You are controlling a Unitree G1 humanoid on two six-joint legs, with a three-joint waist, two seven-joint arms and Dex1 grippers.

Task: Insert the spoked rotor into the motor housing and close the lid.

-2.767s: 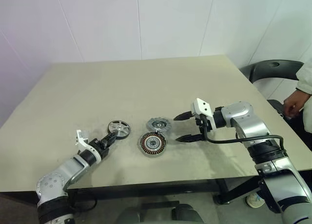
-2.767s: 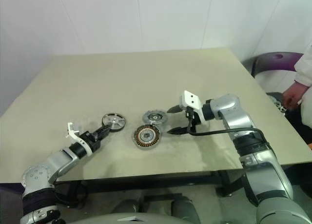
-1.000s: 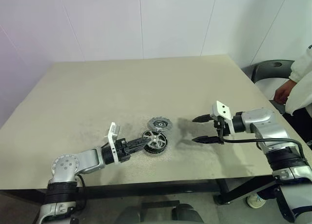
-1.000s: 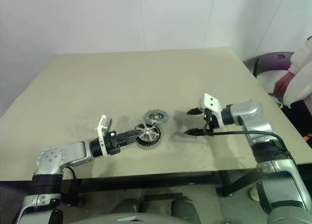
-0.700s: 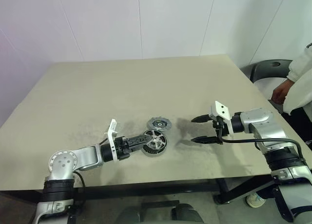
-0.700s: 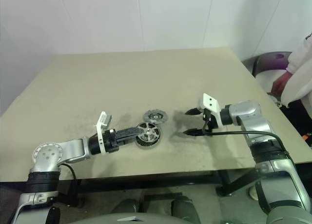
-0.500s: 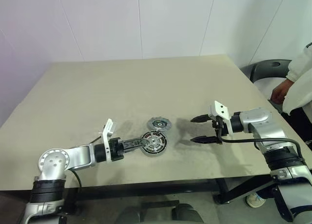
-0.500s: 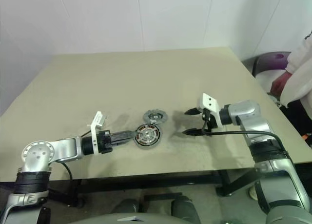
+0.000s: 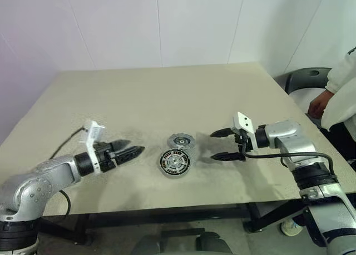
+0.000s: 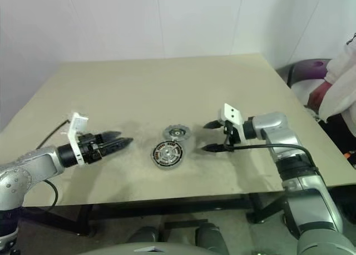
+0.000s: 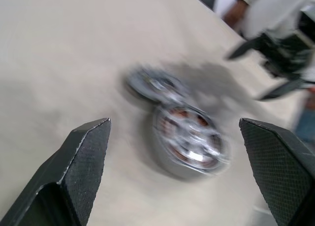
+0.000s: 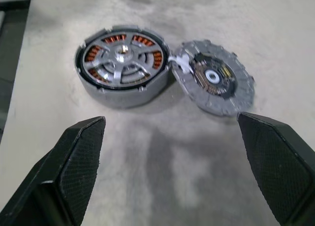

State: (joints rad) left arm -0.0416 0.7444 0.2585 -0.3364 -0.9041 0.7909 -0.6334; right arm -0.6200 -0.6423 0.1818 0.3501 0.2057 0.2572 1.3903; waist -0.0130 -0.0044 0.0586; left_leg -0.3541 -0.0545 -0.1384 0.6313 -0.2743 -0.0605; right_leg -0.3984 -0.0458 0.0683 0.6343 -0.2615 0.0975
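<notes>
The left gripper (image 9: 132, 152) hangs open and empty, left of the housing (image 9: 175, 163), where the rotor (image 12: 119, 63) now sits. The lid (image 9: 182, 141) lies just behind; the right gripper (image 9: 221, 144), open beside it, probably takes it next to cap the housing

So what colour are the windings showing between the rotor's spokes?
Copper-orange windings, seen between the silver spokes of the rotor; clearest in the right wrist view.

— Where are you working?
— You face a plain test room or lab: a bare beige table (image 9: 167, 94), white panelled walls (image 9: 194, 27), a dark chair (image 9: 306, 80), a person (image 9: 339, 88) seated alongside.
</notes>
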